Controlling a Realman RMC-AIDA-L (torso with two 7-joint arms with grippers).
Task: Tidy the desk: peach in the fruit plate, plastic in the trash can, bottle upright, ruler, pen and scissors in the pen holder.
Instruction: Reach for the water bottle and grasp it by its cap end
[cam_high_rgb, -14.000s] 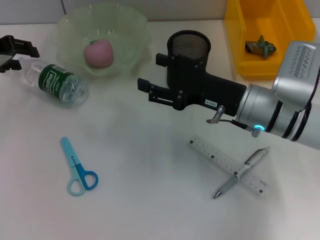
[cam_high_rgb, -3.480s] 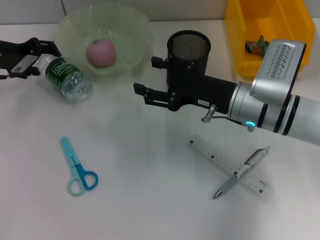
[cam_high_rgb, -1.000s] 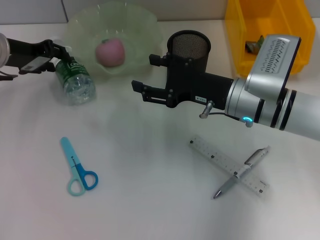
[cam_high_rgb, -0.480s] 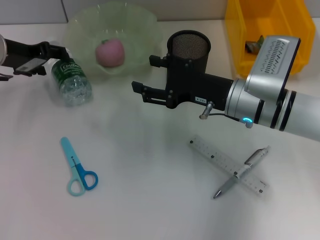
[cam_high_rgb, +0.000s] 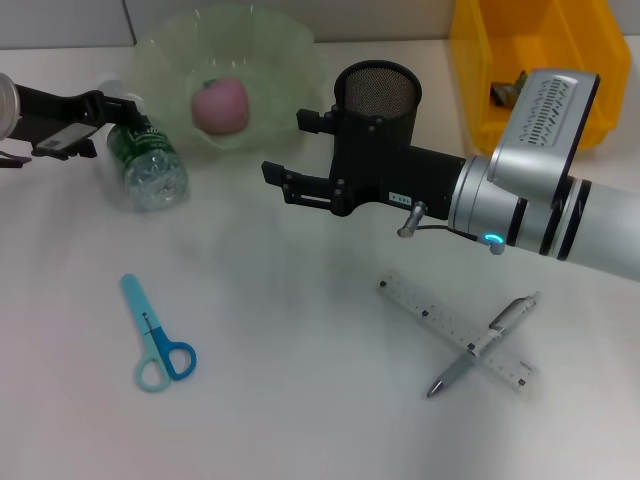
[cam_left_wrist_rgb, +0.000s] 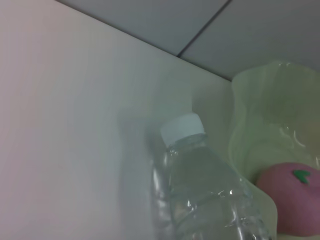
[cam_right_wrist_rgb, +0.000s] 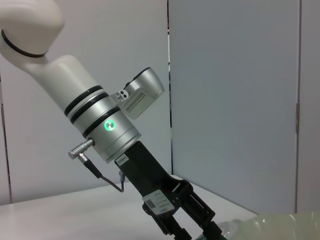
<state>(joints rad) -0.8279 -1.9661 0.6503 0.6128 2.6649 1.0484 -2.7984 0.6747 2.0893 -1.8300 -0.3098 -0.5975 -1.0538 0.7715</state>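
So the left gripper (cam_high_rgb: 105, 108) is working the bottle (cam_high_rgb: 143, 160) right now. It's clamping the neck end, which makes sense: grab near the cap and you can lever the whole thing up onto its base. The bottle is lying on its side, I'd say. Its long axis is running from the cap (cam_left_wrist_rgb: 182, 129), right at the gripper, down to the base, which is pointing away from the gripper toward the near side of the surface (cam_high_rgb: 300, 400). The plate (cam_high_rgb: 290, 70) is touching or just about touching the bottle on the side past the gripper, with the peach (cam_high_rgb: 220, 105) already in it, so that part looks done.

The right gripper (cam_high_rgb: 290, 185) is hanging open in mid-air over the middle of the surface, holding nothing, probably just waiting its turn. The holder (cam_high_rgb: 377, 92) is right behind its wrist. The ruler (cam_high_rgb: 440, 325) and pen (cam_high_rgb: 500, 325) are lying crossed over each other below and behind that arm, and the scissors (cam_high_rgb: 155, 335) are lying flat well off to its open side, blades pointing away from the robot. None of those three look touched yet. The yellow bin (cam_high_rgb: 520, 70) is holding a crumpled scrap (cam_high_rgb: 520, 92).

Main worry for me: the plate is crowding the bottle, so swinging it upright could nudge the plate.
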